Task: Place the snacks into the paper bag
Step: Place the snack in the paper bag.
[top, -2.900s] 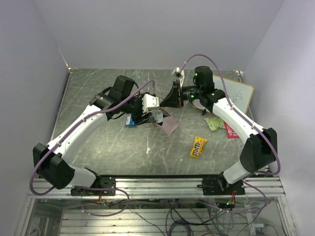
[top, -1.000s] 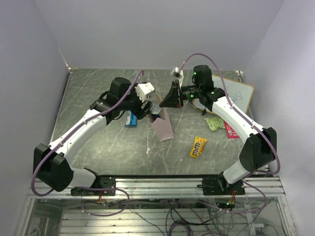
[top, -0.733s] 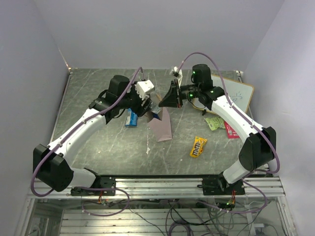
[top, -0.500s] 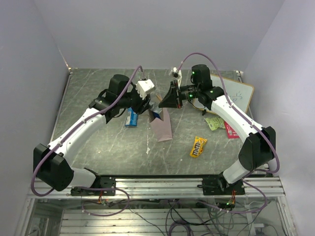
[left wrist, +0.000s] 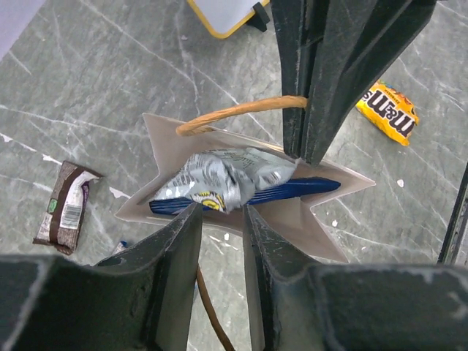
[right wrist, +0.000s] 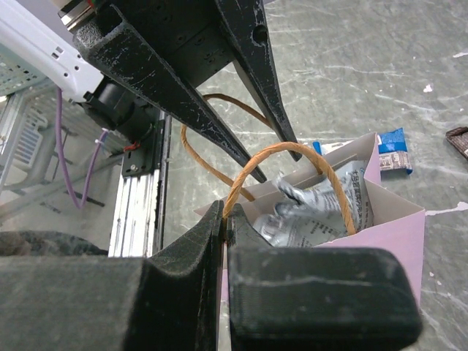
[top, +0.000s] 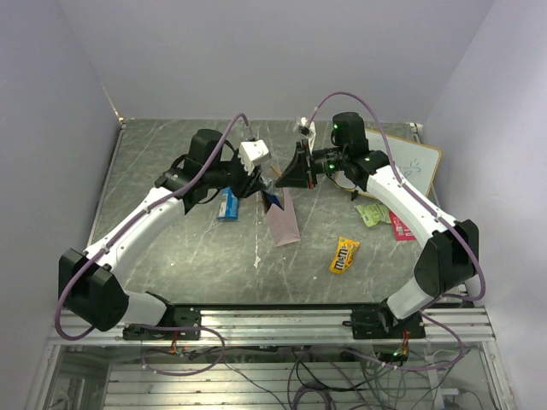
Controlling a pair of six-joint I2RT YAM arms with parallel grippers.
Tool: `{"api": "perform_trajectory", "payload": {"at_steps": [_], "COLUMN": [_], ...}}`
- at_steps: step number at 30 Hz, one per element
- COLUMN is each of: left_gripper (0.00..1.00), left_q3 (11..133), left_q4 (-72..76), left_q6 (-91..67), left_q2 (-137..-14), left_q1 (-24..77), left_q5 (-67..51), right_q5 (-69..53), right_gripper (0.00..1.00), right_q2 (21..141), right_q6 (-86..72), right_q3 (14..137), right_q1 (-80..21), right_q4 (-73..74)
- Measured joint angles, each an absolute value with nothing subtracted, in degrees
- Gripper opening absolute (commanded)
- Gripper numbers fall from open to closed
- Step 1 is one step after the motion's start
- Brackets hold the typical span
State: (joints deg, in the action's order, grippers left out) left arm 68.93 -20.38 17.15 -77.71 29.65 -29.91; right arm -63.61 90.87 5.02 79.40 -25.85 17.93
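Observation:
The pinkish paper bag (top: 282, 220) stands open at the table's middle. My right gripper (top: 287, 176) is shut on its orange handle (right wrist: 252, 172) and holds it up. The silver-grey packet (left wrist: 223, 175) and the dark blue chip bag (left wrist: 296, 189) lie inside the bag. My left gripper (left wrist: 219, 219) is partly closed at the silver-grey packet in the bag's mouth. The blue-white packet (top: 227, 205) lies left of the bag and the brown bar (left wrist: 66, 208) near it. The yellow M&M's (top: 344, 254), the light green packet (top: 373, 213) and the pink-red packet (top: 400, 226) lie to the right.
The white scribbled board (top: 412, 162) stands at the back right behind my right arm. The bag's second handle (left wrist: 208, 314) hangs loose under my left fingers. Both grippers crowd close together over the bag.
My left gripper carried the silver-grey packet up over the bag and has now partly closed at the bag's mouth. The bag swung from tilted to more upright under my right gripper.

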Motion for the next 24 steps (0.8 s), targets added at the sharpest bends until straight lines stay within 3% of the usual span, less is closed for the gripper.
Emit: {"api": "perform_trajectory", "payload": {"at_steps": [14, 24], "left_gripper": [0.38, 0.52], "left_q3": [68.93, 68.93], "left_q4": [-19.97, -24.10], "left_q6": [17.15, 22.46], "left_q2": [-81.08, -76.75], "left_q1": [29.65, 28.47], "left_q5": [-33.45, -38.06], "right_q5": [-63.68, -63.51], "right_gripper": [0.00, 0.00], "right_q2": [91.61, 91.74], "right_q6": [5.43, 6.92], "right_q3": [84.23, 83.05], "right_q1": [-25.47, -23.29], "right_q4": [19.88, 20.43]}}
